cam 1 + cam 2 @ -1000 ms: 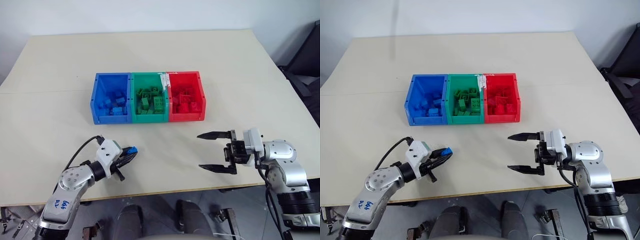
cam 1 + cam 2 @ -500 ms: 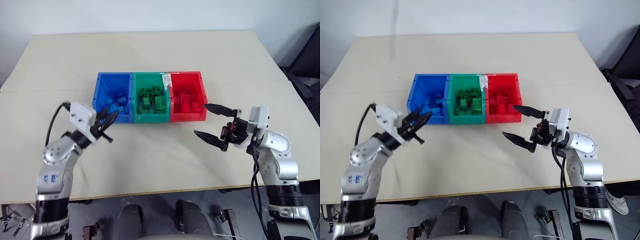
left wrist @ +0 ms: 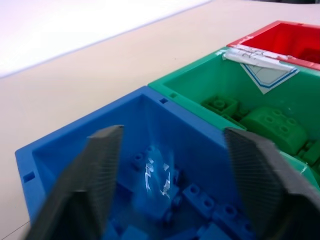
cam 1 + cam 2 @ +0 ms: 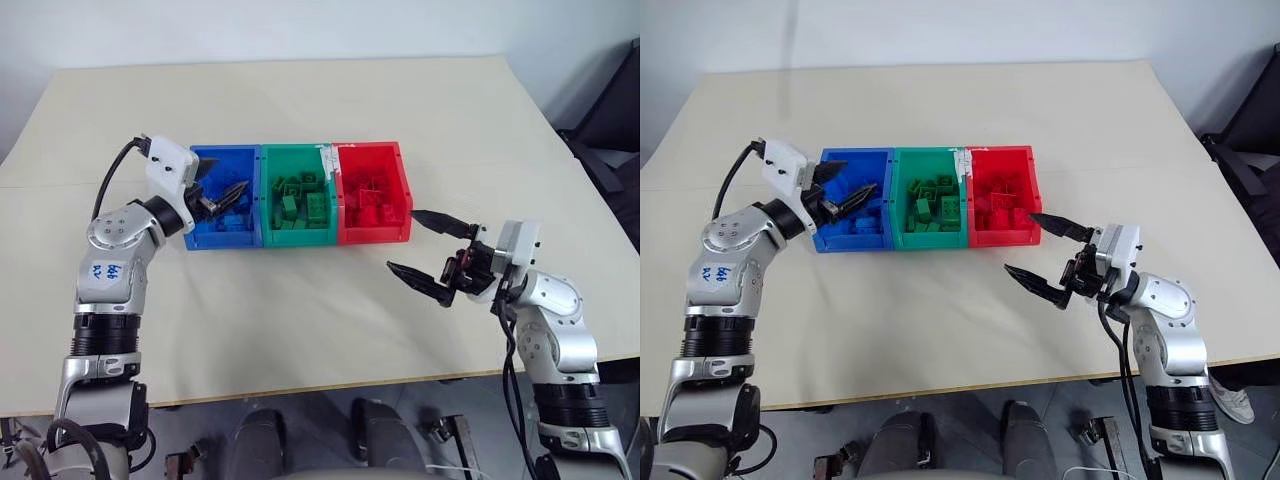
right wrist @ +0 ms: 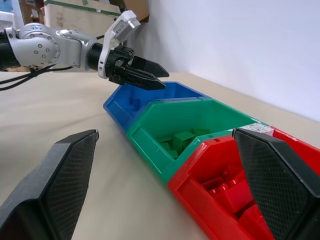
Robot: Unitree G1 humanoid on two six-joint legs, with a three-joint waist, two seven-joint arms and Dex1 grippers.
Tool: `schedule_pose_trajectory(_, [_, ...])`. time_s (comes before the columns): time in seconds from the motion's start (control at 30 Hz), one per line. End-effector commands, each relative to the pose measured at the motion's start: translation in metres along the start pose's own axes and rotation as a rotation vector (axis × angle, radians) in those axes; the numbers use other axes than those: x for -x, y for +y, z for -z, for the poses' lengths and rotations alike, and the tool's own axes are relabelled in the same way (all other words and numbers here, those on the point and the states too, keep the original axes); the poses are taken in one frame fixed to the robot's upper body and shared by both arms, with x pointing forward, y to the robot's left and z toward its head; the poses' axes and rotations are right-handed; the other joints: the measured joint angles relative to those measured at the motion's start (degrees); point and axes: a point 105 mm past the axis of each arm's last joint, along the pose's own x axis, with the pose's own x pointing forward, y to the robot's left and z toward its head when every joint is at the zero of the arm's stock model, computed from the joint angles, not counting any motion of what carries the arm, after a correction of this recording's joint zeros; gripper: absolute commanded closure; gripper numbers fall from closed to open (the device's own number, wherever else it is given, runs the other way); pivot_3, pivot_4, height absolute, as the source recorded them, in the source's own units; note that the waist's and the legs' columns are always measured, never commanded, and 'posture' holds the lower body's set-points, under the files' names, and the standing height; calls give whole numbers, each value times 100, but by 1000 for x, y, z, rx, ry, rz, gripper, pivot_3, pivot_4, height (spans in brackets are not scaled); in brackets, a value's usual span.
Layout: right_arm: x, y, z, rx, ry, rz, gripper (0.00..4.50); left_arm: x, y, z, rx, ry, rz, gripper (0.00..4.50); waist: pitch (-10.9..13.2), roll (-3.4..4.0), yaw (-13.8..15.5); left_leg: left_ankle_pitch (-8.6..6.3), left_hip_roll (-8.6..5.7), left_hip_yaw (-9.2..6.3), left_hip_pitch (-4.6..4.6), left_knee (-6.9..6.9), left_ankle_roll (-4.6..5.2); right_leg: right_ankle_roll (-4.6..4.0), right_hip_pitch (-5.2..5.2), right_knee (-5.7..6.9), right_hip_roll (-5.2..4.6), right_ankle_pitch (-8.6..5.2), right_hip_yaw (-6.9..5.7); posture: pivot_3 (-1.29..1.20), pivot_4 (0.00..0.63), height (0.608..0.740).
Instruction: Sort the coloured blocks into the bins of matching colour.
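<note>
Three joined bins sit mid-table: blue bin point(image 4: 220, 240), green bin point(image 4: 298, 238) with white tape at its rim, red bin point(image 4: 372, 235). Each holds blocks of its own colour: blue blocks point(image 4: 232, 222), green blocks point(image 4: 300, 205), red blocks point(image 4: 372, 200). My left gripper point(image 4: 225, 190) hovers open over the blue bin. In the left wrist view a blurred blue block point(image 3: 157, 172) shows below its spread fingers point(image 3: 102, 165), inside that bin. My right gripper point(image 4: 403, 240) stands open and empty just right of the red bin's front corner.
The beige table point(image 4: 300, 320) has its front edge close to me. A dark chair point(image 4: 615, 120) stands past the table's right edge. In the right wrist view the left gripper point(image 5: 145, 75) shows above the blue bin point(image 5: 120, 107).
My left gripper carried a blue block up from the table's front to the blue bin and opened over it. My right gripper rose a little, turned, and stayed open.
</note>
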Motion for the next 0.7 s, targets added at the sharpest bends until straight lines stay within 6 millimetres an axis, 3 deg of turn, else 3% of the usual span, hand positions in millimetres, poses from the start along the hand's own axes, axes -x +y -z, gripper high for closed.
schedule_pose_trajectory(0.03, [4, 0, -11, 47, -9, -13, 0, 21, -3, -7, -60, -27, 42, 105, 0, 0, -7, 0, 0, 0, 0, 0, 0, 0, 0, 1, 0, 0, 1, 0, 150, 740])
schedule_pose_trajectory(0.27, [16, -2, -6, 46, 46, -61, 0, 87, -14, 7, -83, -21, 119, 105, 0, 0, -12, -2, 5, 1, 2, 1, 1, -1, -2, 1, -1, -1, 1, 0, 150, 740])
schedule_pose_trajectory(0.47, [31, 4, 7, 33, 130, -156, 0, 132, -20, 48, -44, 145, 83, 105, 0, 0, 5, -6, 4, 1, 5, 1, 5, -5, -2, -17, -5, -2, 1, 0, 150, 740])
schedule_pose_trajectory(0.53, [35, 6, 11, 16, 134, -167, 0, 139, -19, 60, -12, 177, 45, 105, 0, 0, 8, -6, 4, 1, 6, 1, 5, -5, -1, -17, -6, -3, 0, 0, 150, 740])
schedule_pose_trajectory(0.7, [36, 2, 12, 19, 133, -155, 0, 139, -29, 56, -19, 148, 61, 105, 0, 0, 3, -6, 4, 2, 6, 2, 5, -5, -2, -14, -7, -3, 0, 0, 150, 740])
